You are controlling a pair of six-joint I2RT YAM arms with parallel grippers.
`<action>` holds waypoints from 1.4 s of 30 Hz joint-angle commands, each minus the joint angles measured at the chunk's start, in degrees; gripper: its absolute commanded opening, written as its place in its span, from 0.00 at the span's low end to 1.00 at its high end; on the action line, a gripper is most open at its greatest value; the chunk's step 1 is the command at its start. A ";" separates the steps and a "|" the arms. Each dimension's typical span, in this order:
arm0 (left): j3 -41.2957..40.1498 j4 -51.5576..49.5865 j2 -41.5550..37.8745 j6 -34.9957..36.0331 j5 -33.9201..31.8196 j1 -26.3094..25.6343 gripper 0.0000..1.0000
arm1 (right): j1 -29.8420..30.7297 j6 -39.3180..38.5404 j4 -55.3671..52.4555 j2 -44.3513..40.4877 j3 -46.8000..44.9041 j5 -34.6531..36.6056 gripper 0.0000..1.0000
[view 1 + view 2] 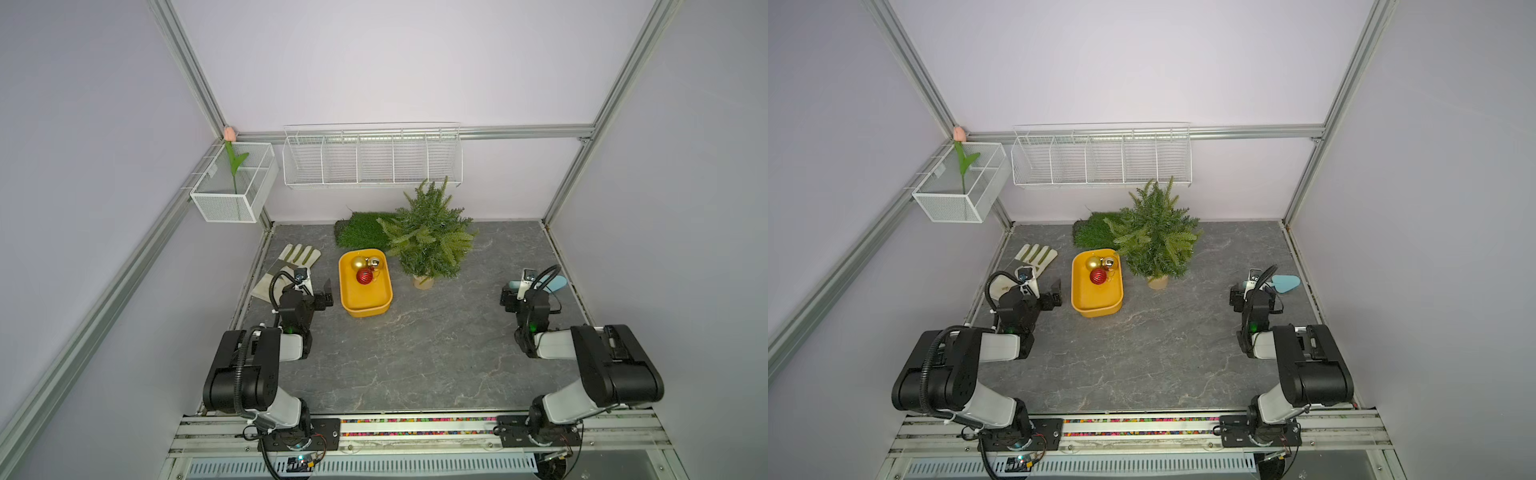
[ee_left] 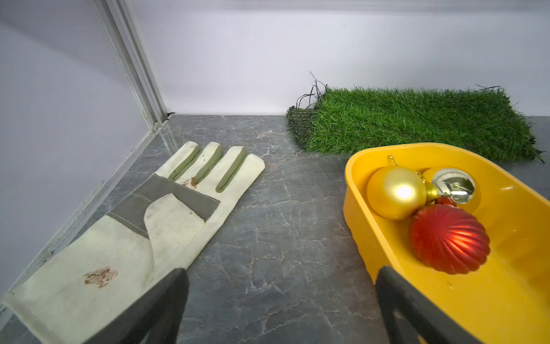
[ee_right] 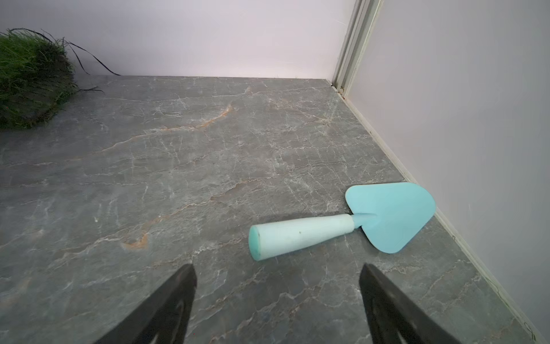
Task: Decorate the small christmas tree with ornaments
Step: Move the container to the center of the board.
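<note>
The ornaments lie in a tray beside the left end effector.

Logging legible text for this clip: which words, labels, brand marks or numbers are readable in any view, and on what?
None can be read.
The glove, yellow tray, ornaments, trowel and small christmas tree show no print.
The circuit board at the front rail is too small to show any marking.
</note>
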 commanded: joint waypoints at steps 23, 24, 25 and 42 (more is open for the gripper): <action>4.64 -15.62 -9.54 -5.41 -17.33 -0.14 0.94 | 1.07 -1.74 0.16 -2.68 0.01 0.23 0.89; 6.08 -20.08 -11.34 -5.38 -17.96 -0.40 0.93 | 1.44 -1.98 0.42 -3.07 -0.23 1.01 0.89; 7.46 -23.64 -12.85 -6.21 -18.68 -0.56 0.93 | 1.72 -2.19 -0.03 -3.41 -0.24 1.63 0.89; 25.96 -64.88 -6.38 -21.46 7.24 -7.43 0.74 | 3.04 10.65 -51.76 -19.44 19.75 -8.26 0.96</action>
